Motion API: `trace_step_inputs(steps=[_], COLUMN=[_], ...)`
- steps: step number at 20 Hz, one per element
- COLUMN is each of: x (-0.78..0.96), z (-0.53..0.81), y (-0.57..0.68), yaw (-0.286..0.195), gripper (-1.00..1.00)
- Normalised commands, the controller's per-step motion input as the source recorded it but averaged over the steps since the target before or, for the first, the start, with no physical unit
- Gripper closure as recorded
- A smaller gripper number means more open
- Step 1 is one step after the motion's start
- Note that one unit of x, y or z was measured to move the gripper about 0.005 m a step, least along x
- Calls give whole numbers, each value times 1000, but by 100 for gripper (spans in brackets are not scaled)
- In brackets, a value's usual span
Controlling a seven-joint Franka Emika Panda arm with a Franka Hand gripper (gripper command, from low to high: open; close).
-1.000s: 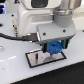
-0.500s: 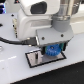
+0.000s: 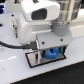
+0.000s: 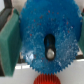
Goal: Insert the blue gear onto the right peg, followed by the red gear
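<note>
My gripper (image 3: 50,52) is shut on the blue gear (image 3: 52,54) and holds it flat, low over the grey plate with a black frame (image 3: 35,59). In the wrist view the blue gear (image 4: 35,30) fills most of the picture. A green finger pad (image 4: 9,42) presses its rim on one side; the other finger just shows at the right edge. Through the gear's centre hole (image 4: 49,41) I see a dark gap and a small pale spot; I cannot tell whether this is the right peg. The red gear (image 4: 46,80) shows just past the blue gear's rim.
The arm's white body (image 3: 40,17) and a grey bracket (image 3: 49,40) hide part of the plate in the exterior view. A black cable (image 3: 10,45) runs across the white table at the exterior view's left.
The gripper has come down a little with the blue gear towards the plate. Less of the gear shows below the bracket.
</note>
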Motion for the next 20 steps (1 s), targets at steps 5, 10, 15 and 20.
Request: trace_step_inputs(steps=[5,10,15,20], x=[17,-22,-209,-429], z=[-51,156,444,349], y=[35,65,67,80], yaw=[0,0,0,0], gripper=[-100,-100,-100,-100])
